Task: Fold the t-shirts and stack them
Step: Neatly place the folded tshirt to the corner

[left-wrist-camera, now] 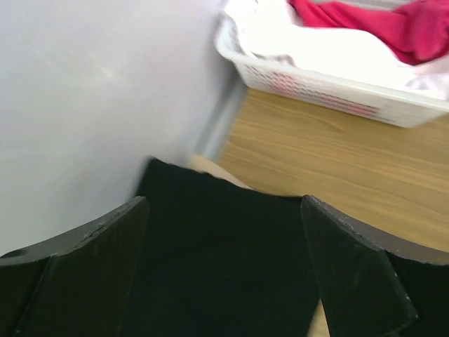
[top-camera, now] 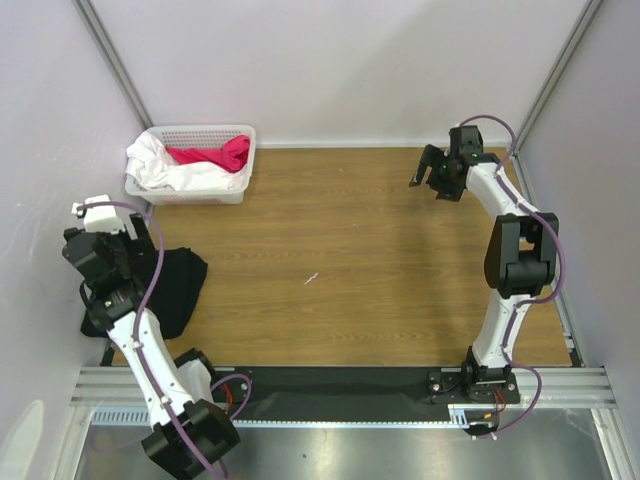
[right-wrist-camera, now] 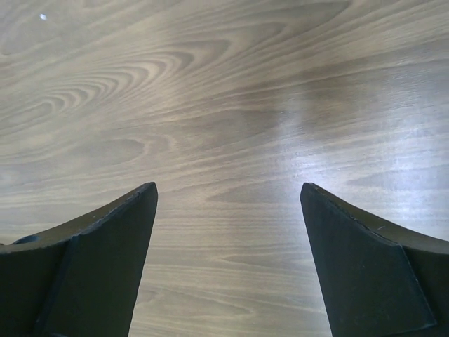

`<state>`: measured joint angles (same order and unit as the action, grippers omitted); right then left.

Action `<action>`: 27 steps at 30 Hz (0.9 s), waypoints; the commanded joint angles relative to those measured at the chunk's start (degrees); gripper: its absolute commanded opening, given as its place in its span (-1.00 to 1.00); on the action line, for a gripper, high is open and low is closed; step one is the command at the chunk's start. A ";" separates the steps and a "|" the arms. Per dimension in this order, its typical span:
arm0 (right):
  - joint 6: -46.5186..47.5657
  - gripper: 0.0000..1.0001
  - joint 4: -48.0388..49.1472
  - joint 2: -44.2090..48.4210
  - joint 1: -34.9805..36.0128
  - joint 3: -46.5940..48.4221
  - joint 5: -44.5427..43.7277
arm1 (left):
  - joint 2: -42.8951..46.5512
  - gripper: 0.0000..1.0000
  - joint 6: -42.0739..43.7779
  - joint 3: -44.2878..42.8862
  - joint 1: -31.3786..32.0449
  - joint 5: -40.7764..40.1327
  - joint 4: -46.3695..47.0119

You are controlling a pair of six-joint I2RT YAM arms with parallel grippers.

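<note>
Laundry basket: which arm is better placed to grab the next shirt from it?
Left. The left tool hangs open above the black t-shirt on the left side, laundry basket just beyond. The right tool is open over the table at its far right corner.

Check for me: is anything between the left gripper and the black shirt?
Nothing visible. The left gripper hangs open right over the black shirt, with only that cloth showing below it. The basket stands farther back, out of the path.
</note>
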<state>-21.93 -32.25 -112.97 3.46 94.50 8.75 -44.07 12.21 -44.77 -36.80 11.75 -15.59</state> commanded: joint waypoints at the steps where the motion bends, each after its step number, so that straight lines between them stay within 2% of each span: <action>1: 1.10 0.80 3.93 8.19 -1.26 -2.01 -0.05 | -0.83 0.90 -11.85 1.95 0.32 5.48 -5.06; 7: -0.12 0.86 9.82 19.09 -2.76 -13.27 -0.14 | -4.70 0.88 -24.32 6.45 0.93 5.31 0.20; 10: -1.53 0.86 11.68 21.47 -4.50 -18.20 0.91 | -5.67 0.87 -32.31 11.28 3.39 0.74 6.26; 14: -1.80 0.87 11.07 22.88 -5.48 -19.88 1.88 | -9.00 0.86 -34.88 14.71 10.93 -8.04 9.36; 19: -0.66 0.87 10.11 24.11 -6.19 -19.09 2.32 | -13.23 0.83 -38.30 17.16 13.33 -14.99 9.79; 23: 0.05 0.87 9.14 24.20 -6.63 -17.86 2.41 | -14.19 0.82 -40.59 18.23 14.20 -15.97 10.59; 27: 0.49 0.87 8.87 23.94 -7.15 -16.54 2.93 | -12.89 0.77 -39.46 14.99 17.45 -17.98 6.55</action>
<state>-22.50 -23.70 -91.29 -2.98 74.72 10.96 -58.08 -26.06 -27.16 -21.96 -2.59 -7.09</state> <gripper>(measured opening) 0.937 0.889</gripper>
